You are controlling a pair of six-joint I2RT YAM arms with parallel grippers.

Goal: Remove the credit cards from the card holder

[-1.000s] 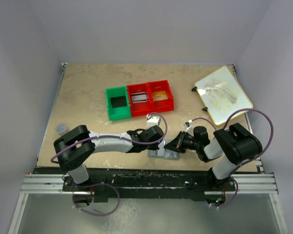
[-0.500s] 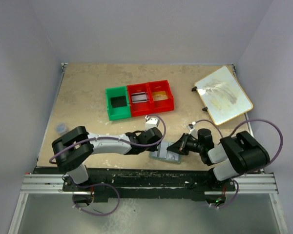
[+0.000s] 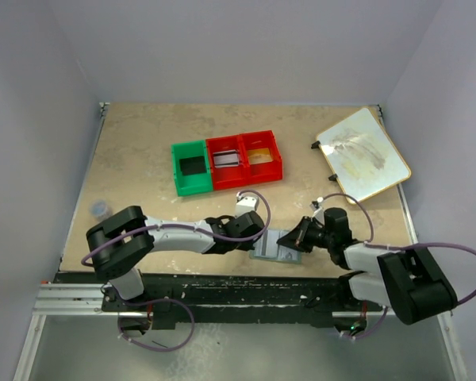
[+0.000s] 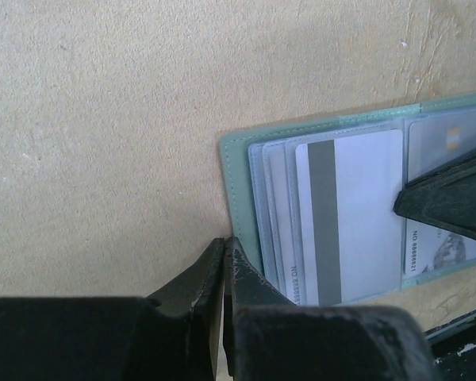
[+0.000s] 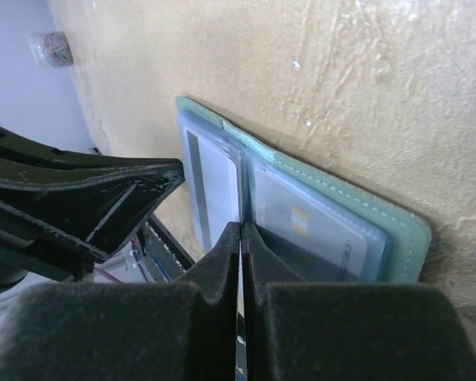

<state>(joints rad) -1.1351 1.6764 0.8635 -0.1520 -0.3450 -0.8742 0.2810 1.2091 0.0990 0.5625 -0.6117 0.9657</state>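
Observation:
The card holder lies open and flat near the table's front edge, between my two grippers. In the left wrist view its green edge frames pale pockets holding a card with a grey stripe and a card with a yellow chip. My left gripper is shut, its tips at the holder's left edge. My right gripper is shut, its tips resting on the holder's middle fold, between the striped card and the chip card. Both cards sit inside their pockets.
A green bin and two joined red bins stand at mid table; the middle bin holds a flat greyish card. A cream board lies at the back right. A small grey object sits by the left edge.
The right arm's elbow has swung out to the right and lower while its gripper stayed at the holder. The holder has shifted slightly right. The left gripper has stayed at its left edge.

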